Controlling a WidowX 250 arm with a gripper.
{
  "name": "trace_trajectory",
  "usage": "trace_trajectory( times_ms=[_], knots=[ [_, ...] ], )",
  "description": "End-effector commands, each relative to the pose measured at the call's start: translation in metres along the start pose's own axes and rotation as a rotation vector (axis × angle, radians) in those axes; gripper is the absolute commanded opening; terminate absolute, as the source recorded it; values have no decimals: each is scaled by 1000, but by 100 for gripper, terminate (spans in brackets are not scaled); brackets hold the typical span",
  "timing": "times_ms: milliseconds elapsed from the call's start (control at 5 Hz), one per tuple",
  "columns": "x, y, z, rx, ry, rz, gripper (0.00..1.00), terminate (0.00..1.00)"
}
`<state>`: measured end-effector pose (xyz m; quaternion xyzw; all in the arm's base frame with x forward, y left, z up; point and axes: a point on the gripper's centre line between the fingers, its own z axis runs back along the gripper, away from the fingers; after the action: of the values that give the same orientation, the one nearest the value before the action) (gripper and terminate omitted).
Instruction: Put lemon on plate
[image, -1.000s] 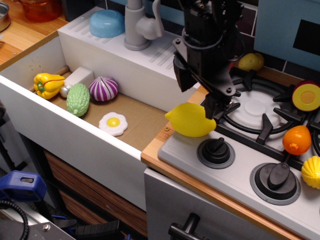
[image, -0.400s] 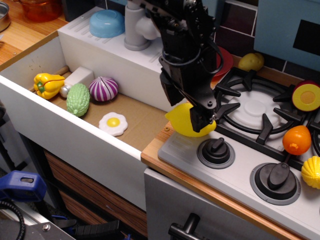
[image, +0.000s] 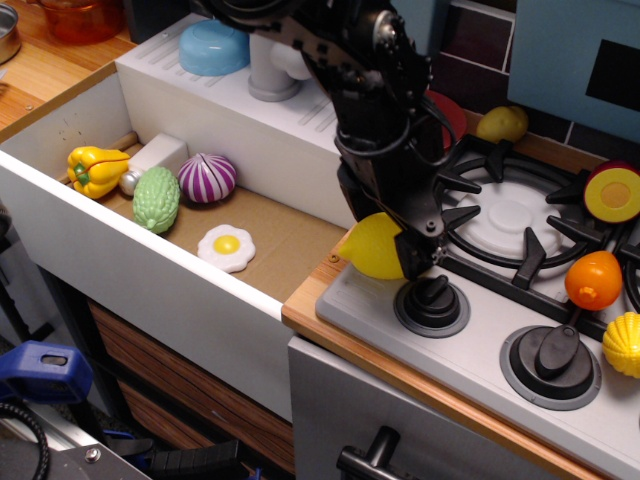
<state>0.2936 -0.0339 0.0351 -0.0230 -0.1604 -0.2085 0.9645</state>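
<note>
The bright-yellow lemon (image: 370, 247) lies at the stove's front left corner, by the left knob (image: 431, 303). My gripper (image: 398, 240) has come down over the lemon's right half. One dark finger (image: 415, 256) stands against the lemon's front right side; the other is hidden behind it. I cannot tell how tightly the jaws hold it. The red plate (image: 450, 117) shows only as a sliver behind my arm, at the back left of the stove.
The sink holds a yellow pepper (image: 95, 168), green vegetable (image: 157, 198), purple onion (image: 207, 177) and fried egg (image: 226, 247). Behind the stove is a dull yellow fruit (image: 502, 123); on the stove are an orange fruit (image: 593, 280), a ribbed yellow shell (image: 623, 344) and a second knob (image: 551, 362). The faucet (image: 275, 55) stands behind.
My gripper has moved down onto the lemon, covering its right half. The lemon has shifted slightly to the right.
</note>
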Motion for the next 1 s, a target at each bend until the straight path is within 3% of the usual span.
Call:
trace_trajectory(
  times_ms=[0,200,400,600,800],
  knots=[
    [6,2,-3,-8,-32,3,100,0],
    [1,0,-7,-13,-28,26,100,0],
    [-1,-2,-1,29,4,53,0,0],
    [2,6,11,82,29,30,0,0],
    [26,34,33,214,-8,-8,0,0]
  ],
)
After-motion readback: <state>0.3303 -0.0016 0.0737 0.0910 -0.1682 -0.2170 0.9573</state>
